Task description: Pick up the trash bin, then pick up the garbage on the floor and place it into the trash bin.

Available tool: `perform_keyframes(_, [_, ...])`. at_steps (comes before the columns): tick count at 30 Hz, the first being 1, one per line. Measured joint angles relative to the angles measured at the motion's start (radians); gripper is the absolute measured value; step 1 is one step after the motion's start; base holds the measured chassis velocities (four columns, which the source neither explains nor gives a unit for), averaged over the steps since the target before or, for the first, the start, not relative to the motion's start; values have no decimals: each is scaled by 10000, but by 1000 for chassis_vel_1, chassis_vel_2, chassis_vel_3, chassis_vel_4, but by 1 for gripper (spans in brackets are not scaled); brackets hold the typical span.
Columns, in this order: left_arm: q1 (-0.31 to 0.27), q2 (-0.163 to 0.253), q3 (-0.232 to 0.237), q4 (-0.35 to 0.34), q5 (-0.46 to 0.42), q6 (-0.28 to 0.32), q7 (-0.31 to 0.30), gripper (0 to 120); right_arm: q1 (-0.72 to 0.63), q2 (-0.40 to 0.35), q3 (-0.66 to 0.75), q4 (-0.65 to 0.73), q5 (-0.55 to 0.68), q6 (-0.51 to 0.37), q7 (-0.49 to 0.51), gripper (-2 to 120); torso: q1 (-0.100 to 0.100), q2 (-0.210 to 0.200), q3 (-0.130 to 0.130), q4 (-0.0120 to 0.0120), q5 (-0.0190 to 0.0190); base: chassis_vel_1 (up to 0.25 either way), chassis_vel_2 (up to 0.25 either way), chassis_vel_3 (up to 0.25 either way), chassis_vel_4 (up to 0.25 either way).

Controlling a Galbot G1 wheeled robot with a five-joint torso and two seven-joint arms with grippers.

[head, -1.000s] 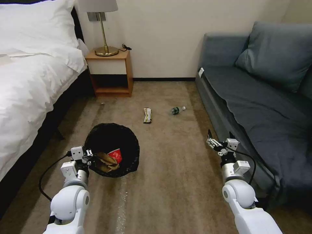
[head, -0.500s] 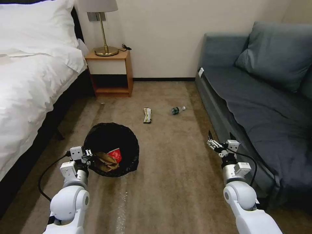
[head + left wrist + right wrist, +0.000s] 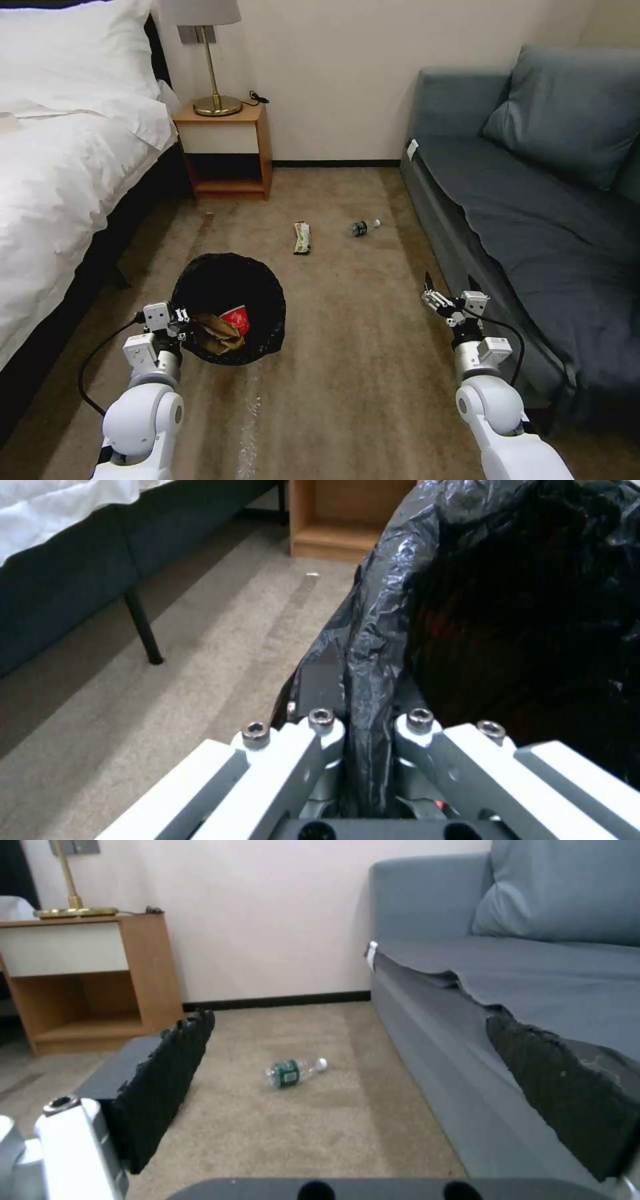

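The trash bin [image 3: 229, 293], lined with a crinkled black bag [image 3: 373, 645], is on the left over the carpet. My left gripper [image 3: 179, 323] is shut on its near rim; the left wrist view shows the bag pinched between the jaws. Inside the bin lie a crushed red-and-white cup [image 3: 235, 319] and crumpled brown paper [image 3: 215, 333]. A flat snack wrapper [image 3: 303, 237] and a clear green-labelled bottle [image 3: 363, 227] [image 3: 293, 1072] lie on the carpet farther ahead. My right gripper [image 3: 449, 291] hangs open beside the sofa's front, well short of the bottle.
A white bed [image 3: 60, 173] runs along the left, and a wooden nightstand [image 3: 227, 150] with a brass lamp [image 3: 215, 60] stands at the wall. A blue-grey sofa [image 3: 533, 200] fills the right. Open carpet [image 3: 347, 347] lies between them.
My right gripper has drifted slightly lower and toward me. The left gripper still holds the bin's rim with hardly any shift.
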Motion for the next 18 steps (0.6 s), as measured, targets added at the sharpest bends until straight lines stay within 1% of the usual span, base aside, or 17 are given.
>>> perform_keyframes(9, [-63, -23, 67, 37, 5, -30, -56, 3, 33, -9, 14, -17, 34, 8, -14, 100, 0, 0, 0, 0, 0, -11, 13, 11, -18])
perform_keyframes(18, [-46, -34, 14, 67, -31, -73, -108, 3, 17, 24, -4, -51, 17, 13, -34, 100, -1, 0, 0, 0, 0, -3, 4, 3, -6])
